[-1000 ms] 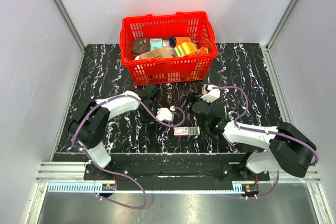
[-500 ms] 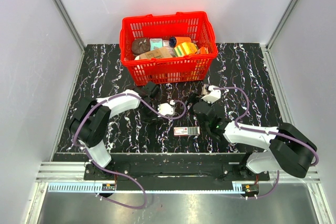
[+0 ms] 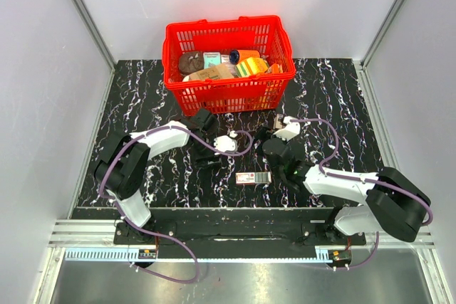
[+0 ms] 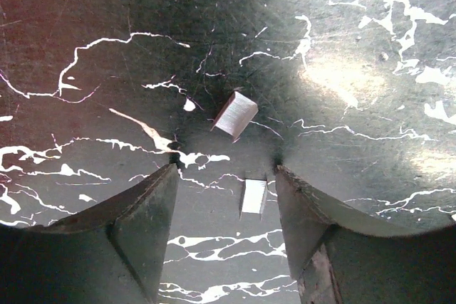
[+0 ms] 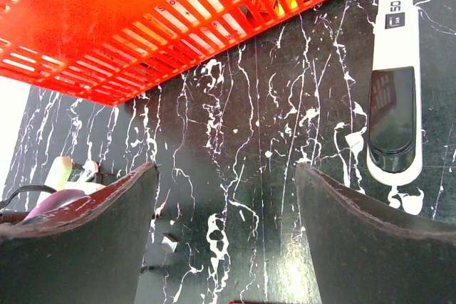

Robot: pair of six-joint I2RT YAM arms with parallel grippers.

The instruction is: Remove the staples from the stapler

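Left fingers (image 4: 135, 226) parted over staple strips (image 4: 235, 114), right fingers (image 5: 356, 240) wide apart, red basket (image 5: 142, 26) ahead

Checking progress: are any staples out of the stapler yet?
Out: one staple strip lies between the left gripper's open jaws, another just beyond.

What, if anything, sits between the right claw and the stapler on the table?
Nothing visible does. The stapler lies flat on the bare table ahead of the open right claw, off to one side of its fingers. The red basket stands clear of that path.
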